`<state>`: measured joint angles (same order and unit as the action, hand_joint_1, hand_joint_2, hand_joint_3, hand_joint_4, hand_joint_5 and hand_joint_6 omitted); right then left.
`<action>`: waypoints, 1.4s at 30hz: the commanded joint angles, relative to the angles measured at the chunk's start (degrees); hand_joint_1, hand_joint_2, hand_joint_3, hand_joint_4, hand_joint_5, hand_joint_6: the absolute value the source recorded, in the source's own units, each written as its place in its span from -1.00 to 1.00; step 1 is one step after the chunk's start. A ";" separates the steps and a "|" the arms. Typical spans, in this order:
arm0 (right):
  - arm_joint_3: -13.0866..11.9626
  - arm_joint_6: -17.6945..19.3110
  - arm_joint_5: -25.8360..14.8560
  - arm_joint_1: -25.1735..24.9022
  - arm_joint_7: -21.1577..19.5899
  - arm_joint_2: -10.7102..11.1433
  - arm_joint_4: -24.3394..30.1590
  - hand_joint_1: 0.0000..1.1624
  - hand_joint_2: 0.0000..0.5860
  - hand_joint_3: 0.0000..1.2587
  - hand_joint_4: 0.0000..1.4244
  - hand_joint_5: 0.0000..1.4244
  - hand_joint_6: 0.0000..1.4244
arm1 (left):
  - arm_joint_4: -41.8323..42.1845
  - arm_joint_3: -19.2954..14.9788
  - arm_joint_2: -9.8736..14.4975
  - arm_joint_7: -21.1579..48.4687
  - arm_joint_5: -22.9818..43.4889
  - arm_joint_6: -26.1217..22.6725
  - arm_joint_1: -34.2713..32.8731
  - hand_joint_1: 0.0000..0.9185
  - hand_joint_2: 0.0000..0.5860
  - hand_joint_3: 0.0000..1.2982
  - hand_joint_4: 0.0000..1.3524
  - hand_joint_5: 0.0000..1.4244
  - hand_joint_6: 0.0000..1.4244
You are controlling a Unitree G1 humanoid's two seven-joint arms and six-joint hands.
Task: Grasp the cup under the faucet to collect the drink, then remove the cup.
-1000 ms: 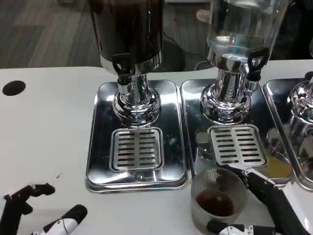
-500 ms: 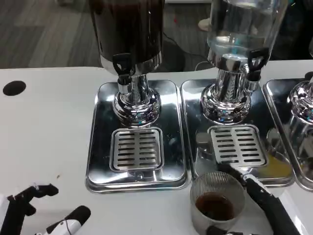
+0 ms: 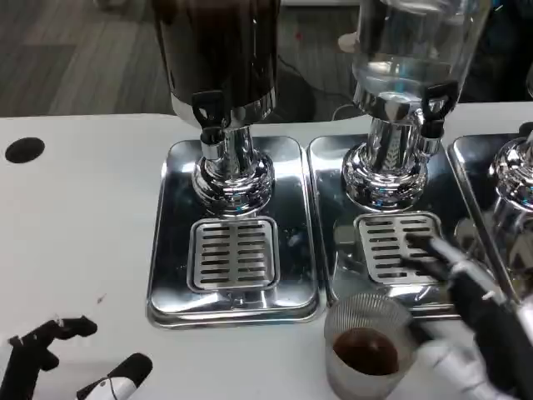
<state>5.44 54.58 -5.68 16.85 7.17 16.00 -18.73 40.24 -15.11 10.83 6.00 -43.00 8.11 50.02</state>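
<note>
Nearest to me, at the bottom left edge, I see the left hand (image 3: 71,362) resting low over the white table (image 3: 75,225), fingers spread and holding nothing.

At the bottom right, the clear ribbed plastic cup (image 3: 368,343) stands upright on the table just in front of the middle tray, with dark brown drink pooled in its bottom. The right hand (image 3: 470,329) sits against the cup's right side, blurred; two black fingers reach back over the slotted grate. I cannot tell whether it grips the cup or has let go.

Behind the cup lies the middle polished steel drip tray (image 3: 337,242), and further back the clear-bodied dispenser (image 3: 408,50) with its black-handled faucet (image 3: 433,104). The cup is well forward of that faucet, not beneath it.

To the left, the second steel drip tray (image 3: 171,250) carries the dark-bodied dispenser (image 3: 218,50).

A black round hole (image 3: 23,149) marks the table's far left.
</note>
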 commanded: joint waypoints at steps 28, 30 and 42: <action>-15.62 -26.61 37.96 4.99 -19.70 8.01 15.54 -0.02 0.52 -0.88 -1.00 -1.00 -1.00 | -6.23 7.59 0.45 -15.70 -16.73 9.89 -3.34 -1.00 -0.73 -0.82 -1.00 -0.93 -0.65; -15.59 -26.75 37.21 5.22 -19.29 7.83 15.98 -0.02 0.51 -0.87 -1.00 -1.00 -1.00 | -6.72 7.79 0.22 -15.92 -16.18 9.28 -3.37 -1.00 -0.73 -0.82 -1.00 -0.93 -0.65; -15.21 -26.81 33.36 6.33 -17.71 7.49 17.86 -0.04 0.43 -0.86 -1.00 -1.00 -1.00 | -8.14 7.23 0.87 -19.00 -12.45 9.52 -1.44 -1.00 -0.74 -0.83 -0.99 -0.89 -0.64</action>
<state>-10.03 27.75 28.89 22.51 -11.30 23.30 -1.69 32.64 -7.78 11.11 -12.00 -56.42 17.41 47.92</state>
